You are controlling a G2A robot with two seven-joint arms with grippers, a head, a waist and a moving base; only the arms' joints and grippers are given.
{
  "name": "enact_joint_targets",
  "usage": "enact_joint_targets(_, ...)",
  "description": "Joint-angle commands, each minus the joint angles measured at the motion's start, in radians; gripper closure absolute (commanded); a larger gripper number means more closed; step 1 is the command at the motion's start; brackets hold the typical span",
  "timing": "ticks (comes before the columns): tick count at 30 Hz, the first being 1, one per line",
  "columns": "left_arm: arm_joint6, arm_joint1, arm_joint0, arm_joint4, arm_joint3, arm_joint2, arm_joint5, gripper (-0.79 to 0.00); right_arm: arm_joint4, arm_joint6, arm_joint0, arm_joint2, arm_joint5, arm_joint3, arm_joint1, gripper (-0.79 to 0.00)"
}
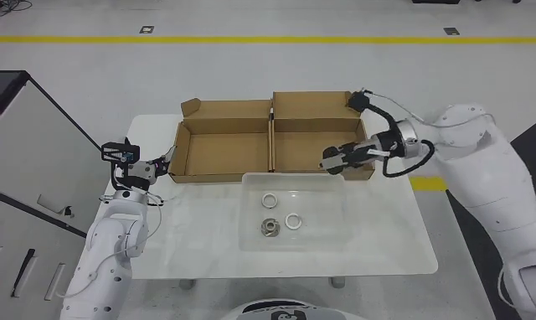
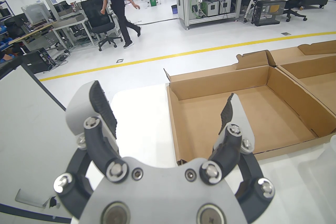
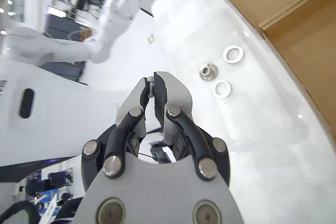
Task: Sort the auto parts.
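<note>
Here's the white surface (image 1: 201, 236) (image 2: 139, 130), and along its far half two open cardboard boxes stand side by side, touching. The left box (image 1: 224, 152) (image 2: 236, 114) shows a bare floor, and so does the right box (image 1: 306, 148) (image 2: 315, 75).

Just in front of them, against their near walls, sits the pale plastic tray (image 1: 327, 203) (image 3: 262, 130).

Now the arms. The right tool (image 1: 327, 162) (image 3: 151, 80) hangs over the spot where the tray's far edge meets the right box's near wall. Its fingers are pressed together on a small screw (image 3: 150, 87), which is pinched at the very tips.

The left tool (image 1: 163, 165) (image 2: 162, 93) hovers above the surface just beside the left box's outer near corner. Its fingers are spread wide apart with nothing between them.

Down in the tray, three loose parts lie close together, none of them touching. The far ring (image 1: 270, 200) (image 3: 232, 53) lies flat nearest the boxes. The near ring (image 1: 294, 221) (image 3: 223, 88), also flat, is nearer the front of the tray. The shiny metal nut (image 1: 270, 228) (image 3: 208, 71) rests on its wide flange with its hole facing up.
</note>
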Motion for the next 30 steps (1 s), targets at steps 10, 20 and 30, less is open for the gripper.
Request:
enact_joint_targets(10,0.000,0.000,0.000,0.000,0.000,0.000,0.000,-0.785,0.500,0.061,0.085,-0.090,-0.055,0.066,-0.078,0.000)
enact_joint_targets(20,0.000,0.000,0.000,0.000,0.000,0.000,0.000,-0.785,0.764,0.102,0.177,-0.149,-0.037,0.021,-0.160,0.000)
enact_joint_targets(30,0.000,0.000,0.000,0.000,0.000,0.000,0.000,-0.785,0.868,0.124,0.193,-0.130,-0.014,-0.039,-0.209,0.000)
